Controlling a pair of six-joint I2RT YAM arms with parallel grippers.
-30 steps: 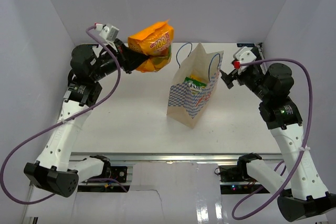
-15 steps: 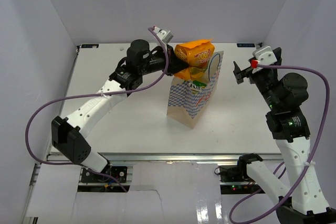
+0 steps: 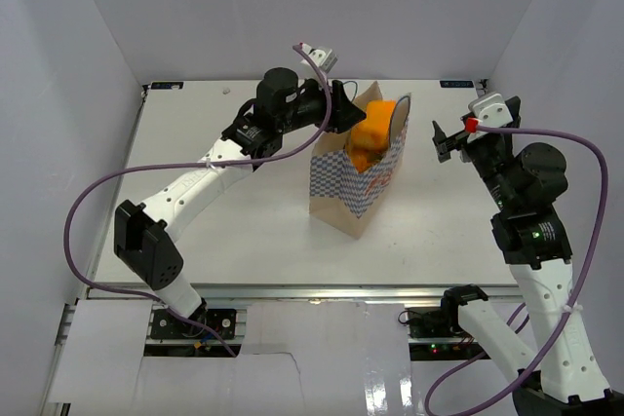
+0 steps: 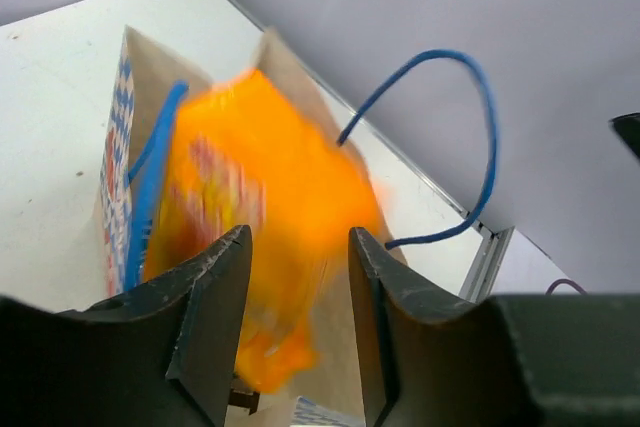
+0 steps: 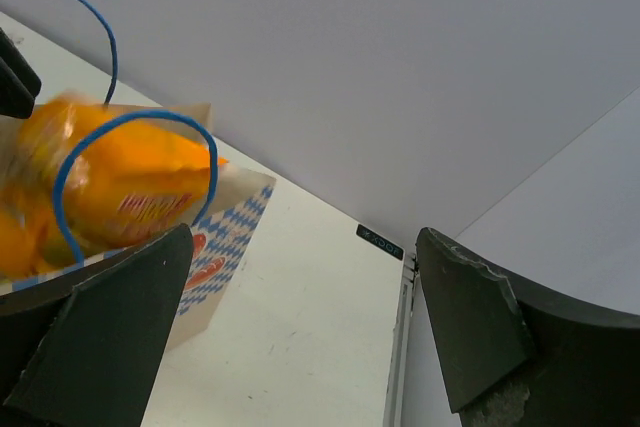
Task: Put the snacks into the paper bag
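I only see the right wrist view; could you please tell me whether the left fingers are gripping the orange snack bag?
Observer: Seemingly not; the left wrist view shows the left fingers apart, the orange snack bag blurred beyond them.
Operator: Where is it, then?
Observer: From above, it sits in the open mouth of the paper bag.
Operator: Where is the left arm?
Observer: The left arm reaches in from the left, fingers beside the bag's rim.

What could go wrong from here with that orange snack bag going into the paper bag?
The orange snack bag fills most of the mouth of the paper bag and pokes above the rim, so it may jam there or tip out. The blue cord handle lies against it and could snag. The left fingers stand apart close over the mouth; withdrawing carelessly might knock the paper bag over.
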